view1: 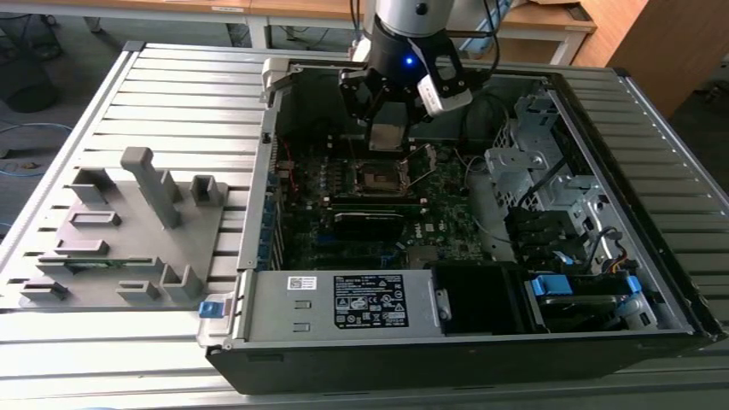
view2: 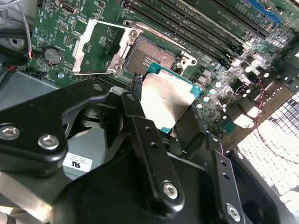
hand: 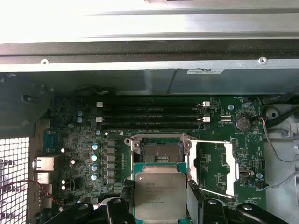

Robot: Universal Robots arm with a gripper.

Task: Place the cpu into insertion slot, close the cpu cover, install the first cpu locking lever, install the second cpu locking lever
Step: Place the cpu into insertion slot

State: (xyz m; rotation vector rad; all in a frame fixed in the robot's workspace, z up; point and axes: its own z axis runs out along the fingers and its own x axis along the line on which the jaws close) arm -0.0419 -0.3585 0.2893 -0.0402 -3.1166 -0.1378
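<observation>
My gripper (hand: 160, 196) is shut on the cpu (hand: 160, 193), a flat square chip with a silver-grey top and green edge, also seen in the second wrist view (view2: 166, 100). It hangs a little above and beside the insertion slot (hand: 160, 151), whose dark pin field (view2: 152, 56) lies uncovered. The cpu cover (view2: 98, 46) is swung open and stands tilted up beside the socket; it is the silvery frame (hand: 217, 168) in the first wrist view. In the exterior view my gripper (view1: 387, 128) hovers over the socket (view1: 376, 177) inside the computer case.
Long black memory slots (hand: 152, 116) run beside the socket. The case wall (view1: 273, 154), drive cages (view1: 547, 171) and cables (view1: 490, 205) crowd the board. A grey fixture tray (view1: 125, 231) sits on the slatted table at the exterior view's left. The power supply (view1: 364, 303) spans the case front.
</observation>
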